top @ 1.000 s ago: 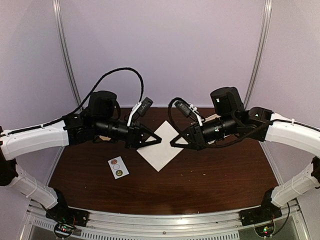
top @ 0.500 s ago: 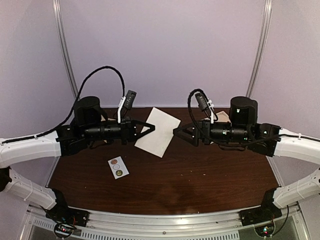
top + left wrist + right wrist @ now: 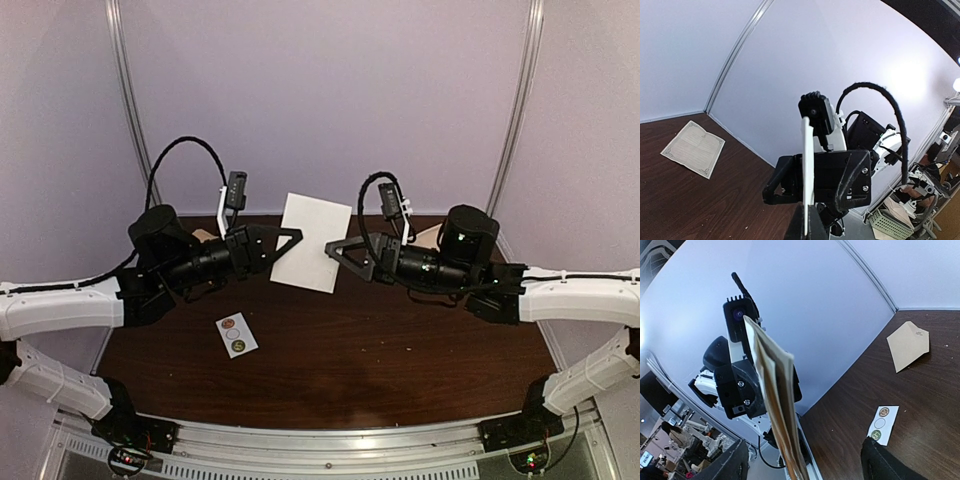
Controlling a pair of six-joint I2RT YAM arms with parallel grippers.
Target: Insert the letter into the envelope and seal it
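The letter [image 3: 315,243], a white folded sheet, hangs upright above the back of the table. My left gripper [image 3: 287,240] is shut on its left edge. In the left wrist view the letter [image 3: 807,165] shows edge-on, pinched between my left gripper's [image 3: 810,222] fingers. My right gripper [image 3: 335,250] stands open at the sheet's right edge. In the right wrist view the letter [image 3: 775,405] runs between the wide-apart fingers of the right gripper [image 3: 805,457], touching neither. The tan envelope [image 3: 908,345] lies flat on the table; in the top view my left arm mostly hides it.
A small white sticker card [image 3: 237,335] with round dots lies on the dark wood table [image 3: 400,360] at front left. A cream sheet with a printed border [image 3: 692,147] lies at the back right corner, by the right arm. Purple walls close the back.
Both arms rose and swung toward the back wall, carrying the letter up to stand upright. The right gripper let go of it, opened, and now straddles its right edge.
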